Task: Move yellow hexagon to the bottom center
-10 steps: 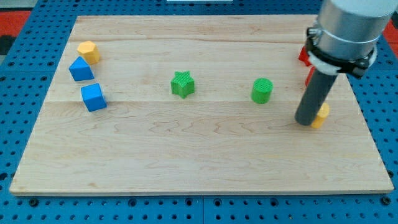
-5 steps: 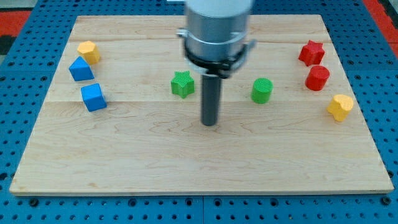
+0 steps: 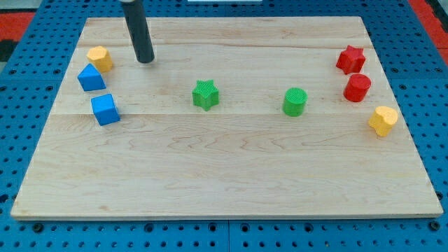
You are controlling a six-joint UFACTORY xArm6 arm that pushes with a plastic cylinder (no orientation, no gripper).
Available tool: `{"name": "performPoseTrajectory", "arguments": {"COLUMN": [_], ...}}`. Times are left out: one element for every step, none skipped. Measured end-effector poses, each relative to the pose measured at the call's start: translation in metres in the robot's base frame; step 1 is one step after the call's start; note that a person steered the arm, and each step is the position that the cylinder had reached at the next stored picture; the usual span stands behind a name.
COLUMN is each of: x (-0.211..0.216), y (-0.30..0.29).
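Note:
The yellow hexagon [image 3: 99, 58] lies near the board's upper left corner. My tip [image 3: 145, 60] rests on the board just to the right of it, a short gap apart and not touching. The dark rod rises from the tip out of the view's top. A second yellow block [image 3: 383, 120], whose shape I cannot make out, lies at the right edge.
A blue triangle block [image 3: 90, 78] and a blue cube [image 3: 105, 109] sit just below the hexagon. A green star [image 3: 205, 94] and a green cylinder [image 3: 295, 101] lie mid-board. A red star [image 3: 351, 59] and a red cylinder [image 3: 358, 87] sit at the right. The wooden board [image 3: 224, 189] fills the view.
My rod has swept from the second yellow block at the right, across the middle, up to the upper left beside the yellow hexagon. That block shifted slightly right. The other blocks have not moved.

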State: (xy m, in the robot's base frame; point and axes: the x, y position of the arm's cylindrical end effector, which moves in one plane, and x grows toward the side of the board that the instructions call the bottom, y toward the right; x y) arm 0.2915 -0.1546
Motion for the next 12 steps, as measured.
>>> {"name": "performPoseTrajectory", "arguments": {"x": [-0.035,-0.041,-0.024,-0.004,0.013,0.017,0.022,0.028,0.032,0.035,0.035,0.035], "y": [-0.028,-0.096,-0.120,-0.113,-0.083,-0.062,-0.061,-0.061,-0.063,-0.063,-0.063,-0.058]}}
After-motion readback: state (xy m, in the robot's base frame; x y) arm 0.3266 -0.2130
